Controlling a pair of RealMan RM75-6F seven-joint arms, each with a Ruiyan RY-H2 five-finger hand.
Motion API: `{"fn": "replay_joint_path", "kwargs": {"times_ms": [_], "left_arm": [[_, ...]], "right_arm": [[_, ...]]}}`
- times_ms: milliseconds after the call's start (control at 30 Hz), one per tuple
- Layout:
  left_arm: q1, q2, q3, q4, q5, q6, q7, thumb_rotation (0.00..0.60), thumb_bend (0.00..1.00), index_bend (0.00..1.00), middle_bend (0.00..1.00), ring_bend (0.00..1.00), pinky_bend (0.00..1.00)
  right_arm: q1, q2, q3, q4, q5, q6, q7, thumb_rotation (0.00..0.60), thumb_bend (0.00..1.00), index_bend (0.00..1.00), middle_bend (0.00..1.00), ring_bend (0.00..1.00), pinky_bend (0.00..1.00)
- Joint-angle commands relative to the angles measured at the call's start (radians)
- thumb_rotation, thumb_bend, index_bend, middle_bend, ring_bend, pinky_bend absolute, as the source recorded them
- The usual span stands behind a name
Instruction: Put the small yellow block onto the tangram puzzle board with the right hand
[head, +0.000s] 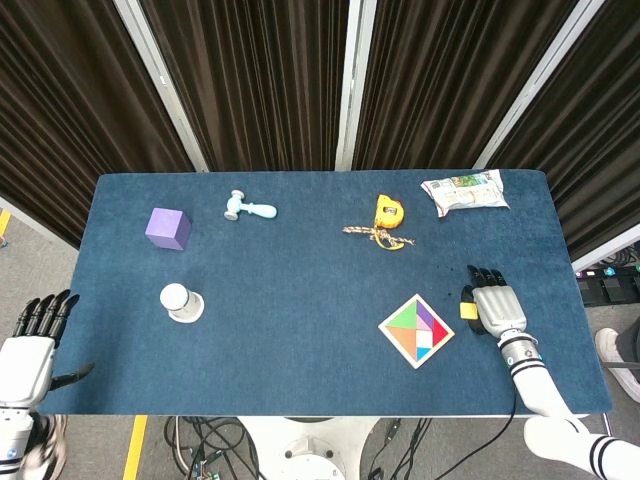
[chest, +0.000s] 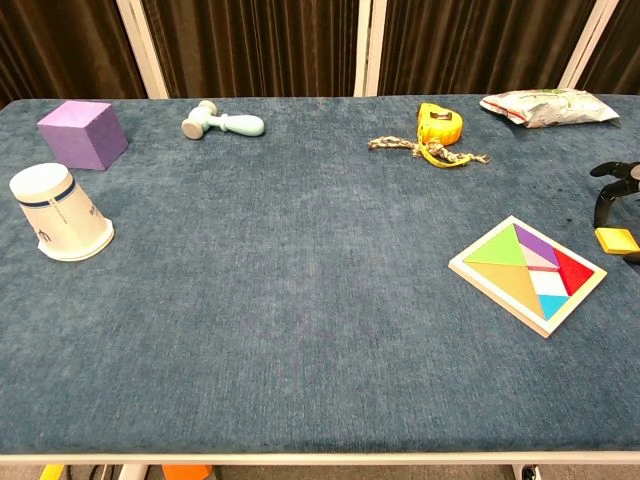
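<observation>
The small yellow block (head: 467, 311) (chest: 616, 240) lies on the blue table just right of the tangram puzzle board (head: 416, 330) (chest: 527, 274), a white square tray filled with coloured pieces. My right hand (head: 495, 306) lies flat over the table with its fingers stretched away from me. Its thumb side is against the block's right edge. In the chest view only dark fingertips (chest: 606, 200) show, curving around the block at the frame's right edge. No frame shows the block lifted. My left hand (head: 30, 345) hangs with its fingers apart, off the table's front left corner, holding nothing.
A purple cube (head: 167, 228) and an overturned white cup (head: 180, 301) stand at the left. A pale blue toy hammer (head: 248, 208), a yellow tape measure (head: 388, 212) and a snack bag (head: 464, 191) lie along the far side. The table's right edge is close to my right hand.
</observation>
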Motion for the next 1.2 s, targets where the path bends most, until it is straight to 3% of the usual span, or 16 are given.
{"fn": "replay_joint_path", "kwargs": {"times_ms": [33,367,567,900,1200], "left_arm": [[0.0,0.0,0.0,0.001,0.001,0.001,-0.001,0.6,0.0,0.06,0.04,0.0,0.05],[-0.002,-0.002,0.001,0.005,-0.001,-0.005,-0.005,0.6,0.0,0.06,0.04,0.0,0.05],[-0.005,0.001,0.0,0.0,0.0,-0.01,-0.001,0.6,0.0,0.06,0.04,0.0,0.05],[-0.008,0.007,0.001,-0.015,-0.002,-0.015,0.012,0.6,0.0,0.06,0.04,0.0,0.05],[-0.01,0.003,0.003,-0.013,0.0,-0.02,0.012,0.6,0.0,0.06,0.04,0.0,0.05]], "right_arm": [[0.001,0.0,-0.003,0.001,0.002,0.001,0.0,0.6,0.15,0.46,0.0,0.0,0.0],[-0.001,0.022,-0.002,-0.024,-0.022,0.029,0.03,0.6,0.18,0.53,0.0,0.0,0.0],[0.004,0.103,0.001,-0.106,-0.155,0.07,0.115,0.6,0.18,0.53,0.0,0.0,0.0],[0.045,0.184,-0.094,-0.115,-0.461,0.064,0.269,0.6,0.18,0.54,0.0,0.0,0.0],[0.05,0.171,-0.14,-0.137,-0.533,0.069,0.261,0.6,0.19,0.52,0.0,0.0,0.0]]}}
